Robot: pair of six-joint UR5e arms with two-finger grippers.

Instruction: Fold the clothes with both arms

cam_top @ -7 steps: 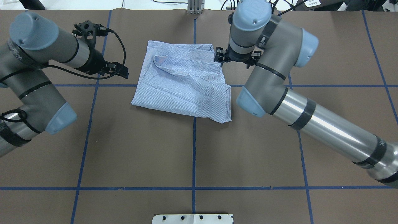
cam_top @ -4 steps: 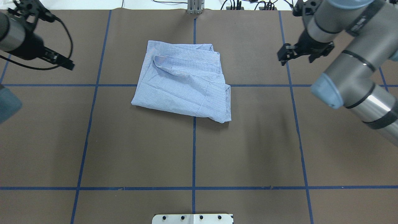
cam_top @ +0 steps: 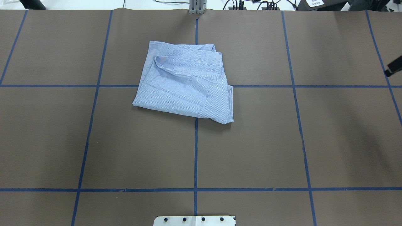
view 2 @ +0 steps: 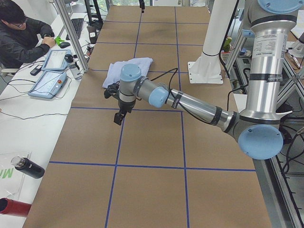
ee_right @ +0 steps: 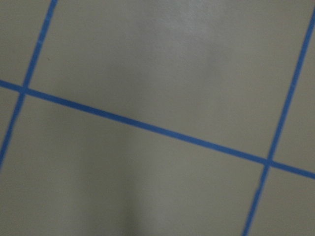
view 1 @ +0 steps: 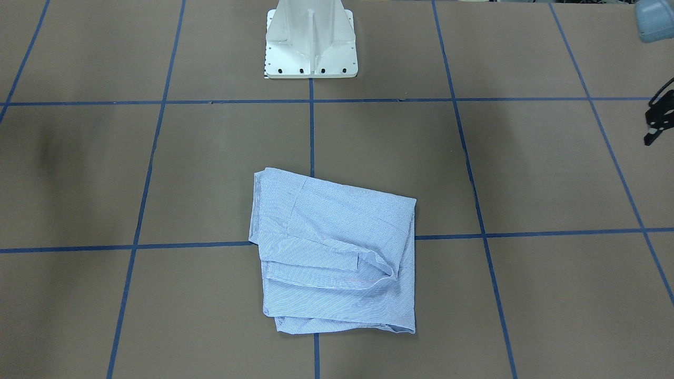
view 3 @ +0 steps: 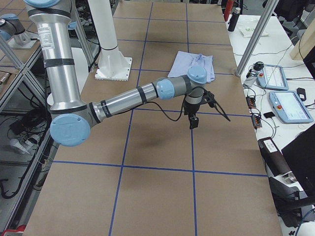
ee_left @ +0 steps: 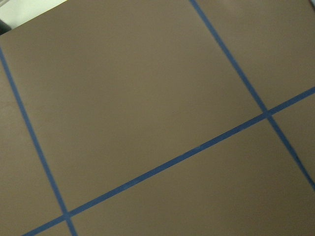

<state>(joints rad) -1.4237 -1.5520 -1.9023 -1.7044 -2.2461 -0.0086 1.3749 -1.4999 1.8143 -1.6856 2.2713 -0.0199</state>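
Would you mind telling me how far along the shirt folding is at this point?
Done: the shirt lies as a compact folded bundle on the table, though somewhat rumpled. In hand: nothing; the left pincer and right pincer hang apart from it, off to the sides. Left: perhaps neatening.

Brown paper-covered table (cam_top: 251,141), gridded with blue tape lines (cam_top: 195,157), carries a folded light blue striped shirt (cam_top: 185,84) across the centre line and a white base plate (view 1: 310,47) at the robot's edge.
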